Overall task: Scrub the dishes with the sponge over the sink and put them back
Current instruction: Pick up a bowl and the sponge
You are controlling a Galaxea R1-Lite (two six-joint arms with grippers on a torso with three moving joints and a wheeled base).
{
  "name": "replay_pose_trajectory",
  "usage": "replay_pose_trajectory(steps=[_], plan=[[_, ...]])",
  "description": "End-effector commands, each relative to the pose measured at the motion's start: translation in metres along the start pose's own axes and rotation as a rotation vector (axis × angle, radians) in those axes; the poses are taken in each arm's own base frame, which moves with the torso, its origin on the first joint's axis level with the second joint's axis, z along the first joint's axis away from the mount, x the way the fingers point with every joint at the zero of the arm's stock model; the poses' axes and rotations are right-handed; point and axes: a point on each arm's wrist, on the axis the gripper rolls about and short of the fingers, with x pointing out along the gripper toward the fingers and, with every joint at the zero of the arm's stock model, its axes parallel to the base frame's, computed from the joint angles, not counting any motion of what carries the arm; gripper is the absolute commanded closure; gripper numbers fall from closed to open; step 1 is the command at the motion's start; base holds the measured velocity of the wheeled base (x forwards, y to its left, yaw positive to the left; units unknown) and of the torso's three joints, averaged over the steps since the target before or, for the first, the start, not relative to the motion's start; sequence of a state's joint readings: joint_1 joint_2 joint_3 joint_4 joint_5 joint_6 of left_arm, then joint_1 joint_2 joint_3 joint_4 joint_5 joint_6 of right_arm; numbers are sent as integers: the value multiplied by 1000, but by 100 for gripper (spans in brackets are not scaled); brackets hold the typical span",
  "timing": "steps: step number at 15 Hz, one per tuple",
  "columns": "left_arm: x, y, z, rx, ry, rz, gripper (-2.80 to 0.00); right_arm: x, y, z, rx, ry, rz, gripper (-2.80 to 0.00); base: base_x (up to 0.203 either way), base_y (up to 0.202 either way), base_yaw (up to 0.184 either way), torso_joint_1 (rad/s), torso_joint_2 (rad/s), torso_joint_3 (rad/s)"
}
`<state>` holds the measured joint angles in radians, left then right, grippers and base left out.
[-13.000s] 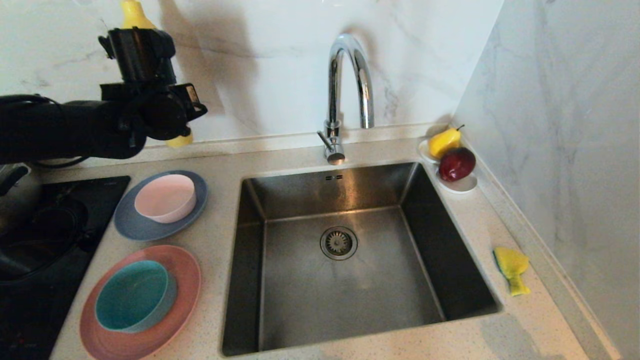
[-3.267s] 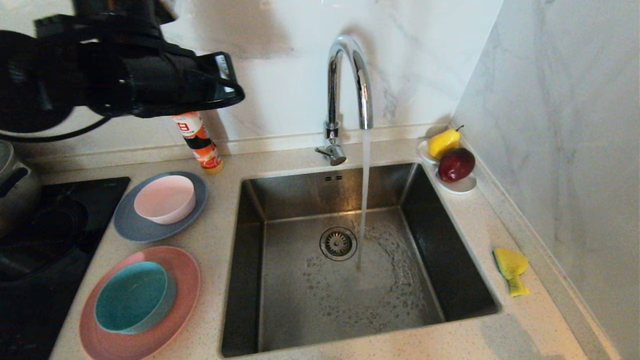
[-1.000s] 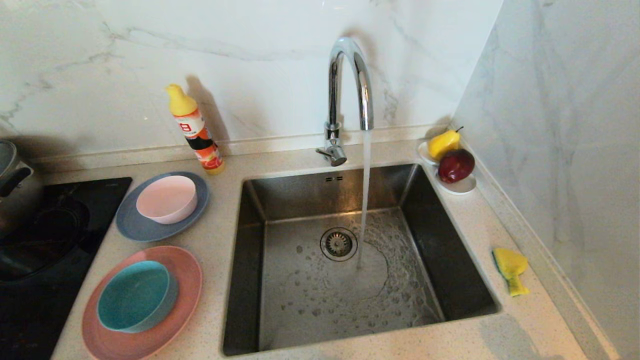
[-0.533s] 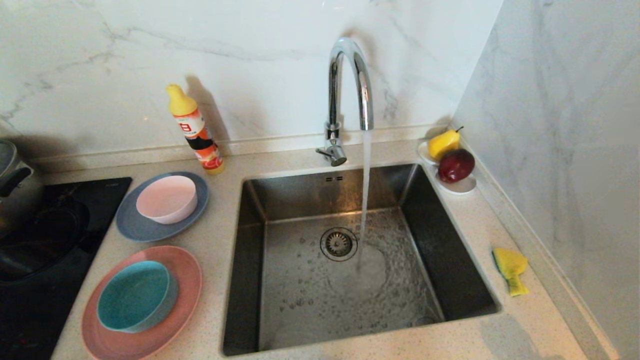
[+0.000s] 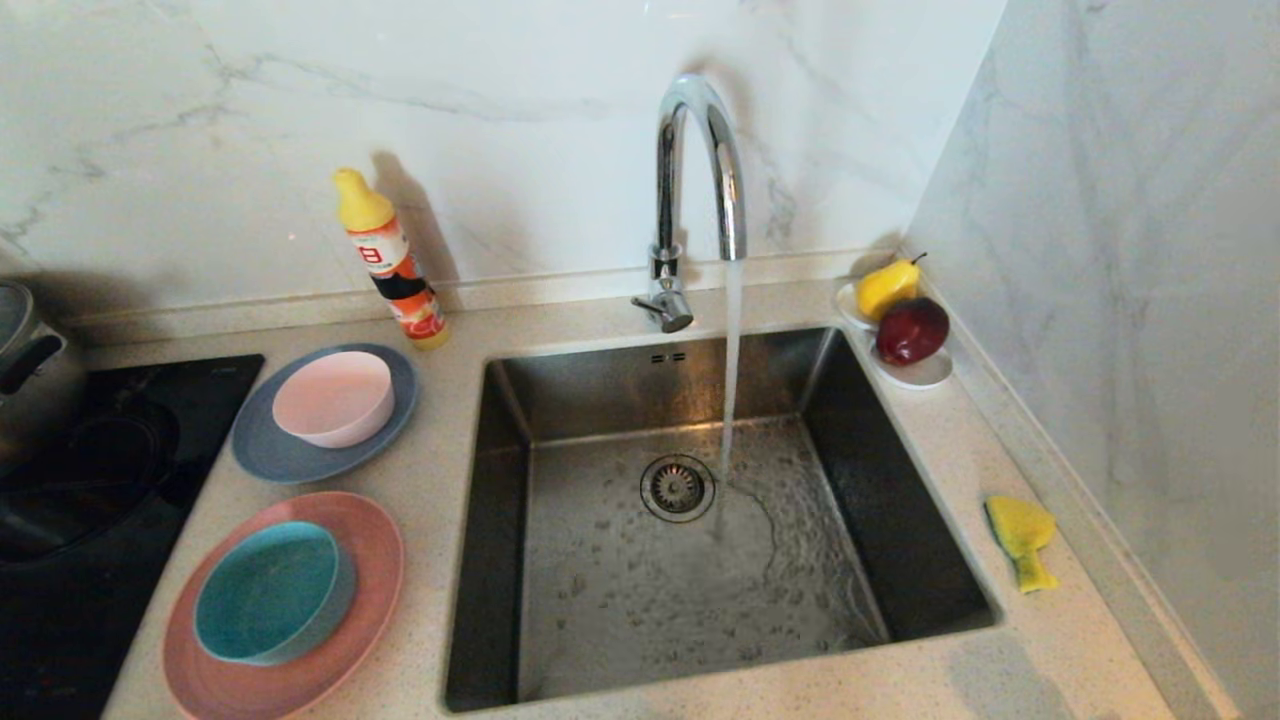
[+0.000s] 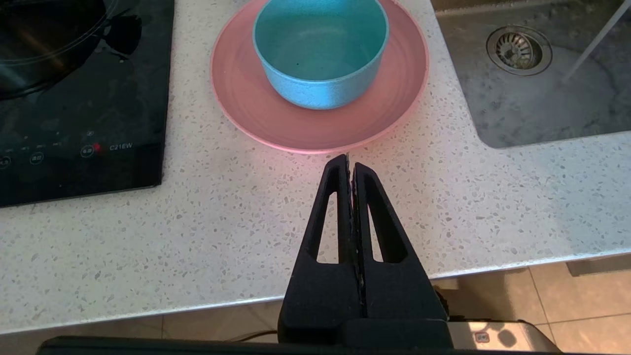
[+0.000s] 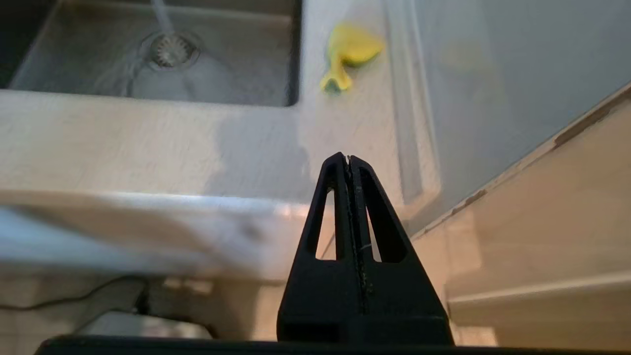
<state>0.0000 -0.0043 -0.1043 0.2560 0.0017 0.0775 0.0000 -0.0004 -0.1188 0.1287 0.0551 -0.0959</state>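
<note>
While water runs, left gripper (image 6: 349, 165) and right gripper (image 7: 348, 162) both pinched together, empty.

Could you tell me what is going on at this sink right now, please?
Nothing is being handled yet. The tap runs into the sink. The teal bowl sits on the salmon-pink plate, the pale pink bowl on the blue-grey plate, all left of the sink. The sponge lies untouched on the counter to its right. The left gripper and right gripper are shut and empty, near the counter's front edge.
</note>
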Motion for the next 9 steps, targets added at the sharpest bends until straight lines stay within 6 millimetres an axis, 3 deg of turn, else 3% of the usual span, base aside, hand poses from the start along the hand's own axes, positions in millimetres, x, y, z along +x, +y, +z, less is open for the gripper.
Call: replay_pose_trajectory(steps=[1,4,7,9], plan=[[0,0,0,1,4,-1,0,-11,-1,22,-5,-56,38,0,0,0,0,0,0,0],[0,0,0,1,4,-1,0,-21,-1,52,-15,-54,125,0,0,0,0,0,0,0],[0,0,0,1,4,-1,0,4,-5,84,-2,79,150,0,0,0,0,0,0,0],[0,0,0,1,4,1,0,33,-8,101,13,203,166,0,0,0,0,0,0,0]])
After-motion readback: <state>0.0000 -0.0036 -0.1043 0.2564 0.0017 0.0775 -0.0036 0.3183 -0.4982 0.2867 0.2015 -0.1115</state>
